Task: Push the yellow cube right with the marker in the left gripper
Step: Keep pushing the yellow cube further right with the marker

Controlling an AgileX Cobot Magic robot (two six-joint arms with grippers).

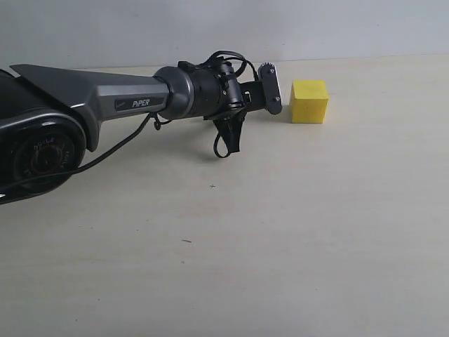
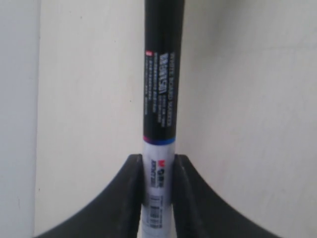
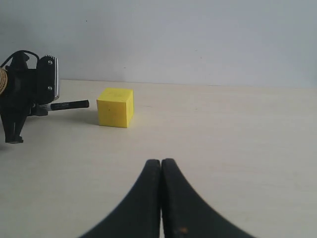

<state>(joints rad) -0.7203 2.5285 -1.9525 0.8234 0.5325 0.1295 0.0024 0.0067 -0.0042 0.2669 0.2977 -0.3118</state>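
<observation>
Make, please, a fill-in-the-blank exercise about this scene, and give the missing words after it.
1. The left gripper holds the ____ between its fingers.
2. The cube on the table is ____ in colour.
3. The right gripper has its fingers shut and holds ____.
4. In the exterior view, the cube lies to the ____ of the left gripper.
Missing words: marker, yellow, nothing, right.

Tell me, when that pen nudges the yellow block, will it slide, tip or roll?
The yellow cube will probably slide rather than roll: flat faces, sitting square on the smooth table. It looks as wide as tall, so tipping seems unlikely if the marker pushes low. An off-centre push might turn it.
</observation>
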